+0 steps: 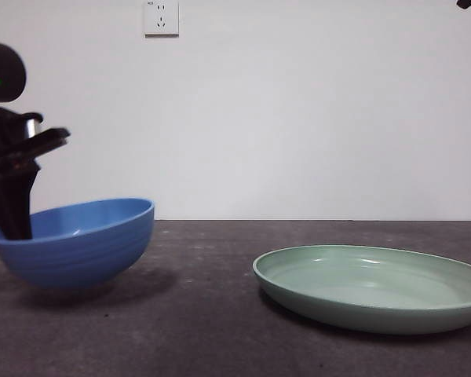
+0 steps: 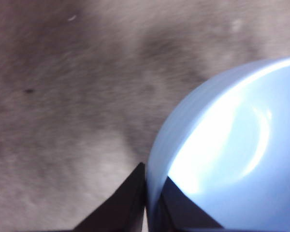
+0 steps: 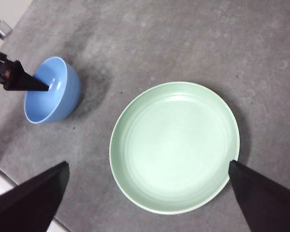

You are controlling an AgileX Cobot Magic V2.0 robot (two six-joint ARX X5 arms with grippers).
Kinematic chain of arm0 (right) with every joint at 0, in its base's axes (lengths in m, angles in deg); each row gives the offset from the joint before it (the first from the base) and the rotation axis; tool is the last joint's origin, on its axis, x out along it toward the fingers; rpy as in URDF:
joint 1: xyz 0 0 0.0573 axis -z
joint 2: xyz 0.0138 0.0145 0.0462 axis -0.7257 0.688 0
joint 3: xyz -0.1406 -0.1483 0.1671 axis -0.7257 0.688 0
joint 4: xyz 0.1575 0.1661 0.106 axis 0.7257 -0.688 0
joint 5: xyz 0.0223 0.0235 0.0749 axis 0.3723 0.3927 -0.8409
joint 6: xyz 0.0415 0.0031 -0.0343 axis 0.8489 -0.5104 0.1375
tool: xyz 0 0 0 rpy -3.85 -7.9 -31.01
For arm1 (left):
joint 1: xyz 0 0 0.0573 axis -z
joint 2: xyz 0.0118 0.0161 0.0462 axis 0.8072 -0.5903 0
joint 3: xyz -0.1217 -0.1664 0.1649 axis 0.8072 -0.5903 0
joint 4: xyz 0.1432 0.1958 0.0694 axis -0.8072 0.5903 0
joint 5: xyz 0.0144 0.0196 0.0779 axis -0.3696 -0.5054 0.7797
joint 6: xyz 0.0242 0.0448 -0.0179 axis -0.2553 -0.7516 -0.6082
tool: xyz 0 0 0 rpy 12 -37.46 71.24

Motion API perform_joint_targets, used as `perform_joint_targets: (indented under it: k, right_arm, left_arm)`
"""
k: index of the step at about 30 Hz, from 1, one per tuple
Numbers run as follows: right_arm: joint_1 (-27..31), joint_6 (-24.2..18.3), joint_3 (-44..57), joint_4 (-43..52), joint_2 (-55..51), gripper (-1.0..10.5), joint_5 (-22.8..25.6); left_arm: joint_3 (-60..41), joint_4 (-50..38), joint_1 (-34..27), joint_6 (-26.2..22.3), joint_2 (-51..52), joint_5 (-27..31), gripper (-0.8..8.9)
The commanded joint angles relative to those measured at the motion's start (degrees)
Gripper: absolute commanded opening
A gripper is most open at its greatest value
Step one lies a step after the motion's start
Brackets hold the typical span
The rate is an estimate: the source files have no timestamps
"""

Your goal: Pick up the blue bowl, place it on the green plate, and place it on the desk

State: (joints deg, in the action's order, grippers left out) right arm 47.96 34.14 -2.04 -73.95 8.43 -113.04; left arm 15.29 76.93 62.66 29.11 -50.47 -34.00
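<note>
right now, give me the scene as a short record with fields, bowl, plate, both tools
blue bowl: tilted, lifted at one side, apart from the plate
green plate: flat on the desk, nothing in it
left tool: shut on the bowl's rim, one jaw inside, one outside
right tool: open, above the plate, holding nothing
</note>
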Motion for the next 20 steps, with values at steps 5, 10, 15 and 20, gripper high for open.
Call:
perform_joint_targets:
  k: [5, 10, 15, 20]
  right_arm:
    - [-0.13, -0.28, -0.94, -1.46, -1.68, 4.8, 0.33]
    - [-0.13, -0.31, -0.96, -4.11, -3.69, 4.8, 0.26]
    - [-0.13, -0.31, -0.94, -7.5, -5.92, 4.8, 0.26]
    - [-0.13, 0.02, -0.94, -8.57, -7.98, 5.1, 0.26]
  left_arm:
    - [12.28, 9.42, 6.64, -0.66, -2.01, 2.08, 0.14]
    - [23.96, 15.93, 13.2, -0.68, -6.34, 3.8, 0.14]
    - [35.67, 20.09, 20.11, -0.72, -14.16, 3.78, 0.14]
    - [45.46, 23.67, 25.97, -1.01, -22.6, 3.78, 0.14]
